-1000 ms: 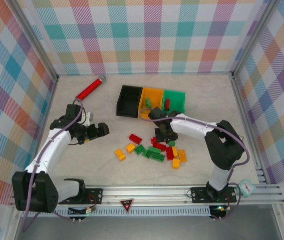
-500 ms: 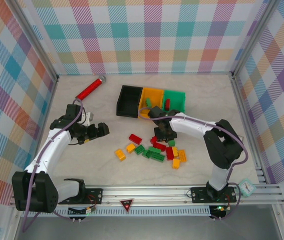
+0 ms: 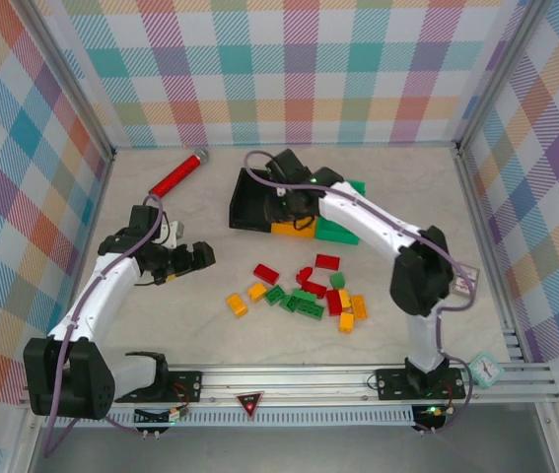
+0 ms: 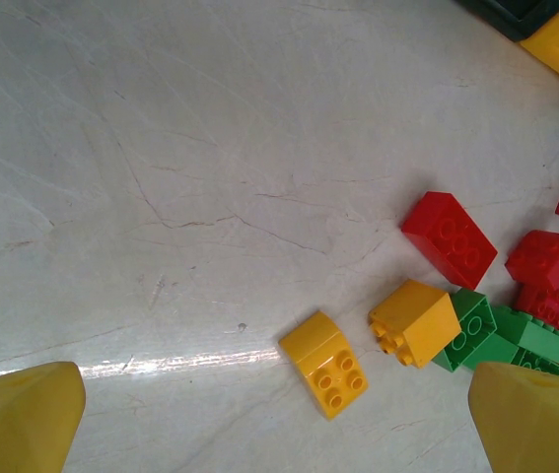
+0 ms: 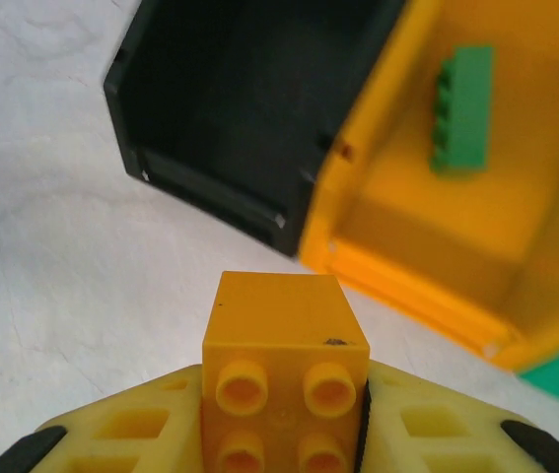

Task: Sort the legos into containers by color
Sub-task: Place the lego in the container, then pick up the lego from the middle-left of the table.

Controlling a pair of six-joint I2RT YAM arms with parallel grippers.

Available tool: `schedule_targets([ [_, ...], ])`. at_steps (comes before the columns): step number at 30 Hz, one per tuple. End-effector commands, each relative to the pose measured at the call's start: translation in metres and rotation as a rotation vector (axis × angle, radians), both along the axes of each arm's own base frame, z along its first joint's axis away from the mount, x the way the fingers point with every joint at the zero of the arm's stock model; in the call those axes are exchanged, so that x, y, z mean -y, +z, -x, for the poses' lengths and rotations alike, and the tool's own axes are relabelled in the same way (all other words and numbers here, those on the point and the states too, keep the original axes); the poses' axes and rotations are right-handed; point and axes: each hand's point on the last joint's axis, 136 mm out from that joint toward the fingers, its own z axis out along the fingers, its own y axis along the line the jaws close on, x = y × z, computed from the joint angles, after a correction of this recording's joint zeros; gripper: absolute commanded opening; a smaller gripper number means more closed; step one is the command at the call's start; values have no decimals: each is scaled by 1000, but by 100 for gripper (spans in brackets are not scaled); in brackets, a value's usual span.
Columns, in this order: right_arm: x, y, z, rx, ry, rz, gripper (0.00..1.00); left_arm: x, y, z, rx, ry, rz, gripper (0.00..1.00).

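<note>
My right gripper is shut on a yellow-orange lego, studs toward the camera. It hangs in front of the black container and the orange-yellow container, which holds a green lego. From above, the right gripper sits over the containers, between the black one and the green one. More red, green and yellow legos lie loose mid-table. My left gripper is open and holds nothing, left of two yellow legos and a red one.
A long red cylinder lies at the back left. Checkered walls close in the table on three sides. A small clock stands on the front rail at the right.
The right arm has risen from the lego pile and swung back-left to the containers with the yellow-orange lego in its grip. The left arm has not moved.
</note>
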Motion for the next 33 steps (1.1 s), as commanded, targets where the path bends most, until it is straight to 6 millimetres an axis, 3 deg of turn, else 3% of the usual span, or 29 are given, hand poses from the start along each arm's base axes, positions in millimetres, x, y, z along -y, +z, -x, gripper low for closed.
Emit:
schedule_targets([
  [1, -21, -17, -13, -29, 75, 41, 37, -4, 0, 2, -6, 14, -3, 100],
  [6, -42, -21, -55, 8, 90, 41, 38, -4, -1, 3, -10, 15, -6, 100],
  [8, -43, -18, -62, 20, 84, 33, 50, -5, -1, 3, -13, 17, -8, 100],
  [10, -41, -9, -62, 23, 78, 17, 54, -5, -1, 3, -12, 18, -11, 100],
  [17, -26, 7, -25, 5, 90, -44, 55, -5, -4, 3, -24, 20, -11, 100],
  [23, 22, 14, 22, 25, 41, -55, 55, -5, -6, 3, -32, 17, -10, 100],
  [33, 107, -8, 88, 34, -87, 10, 56, 5, -2, 2, -20, -10, 39, 100],
])
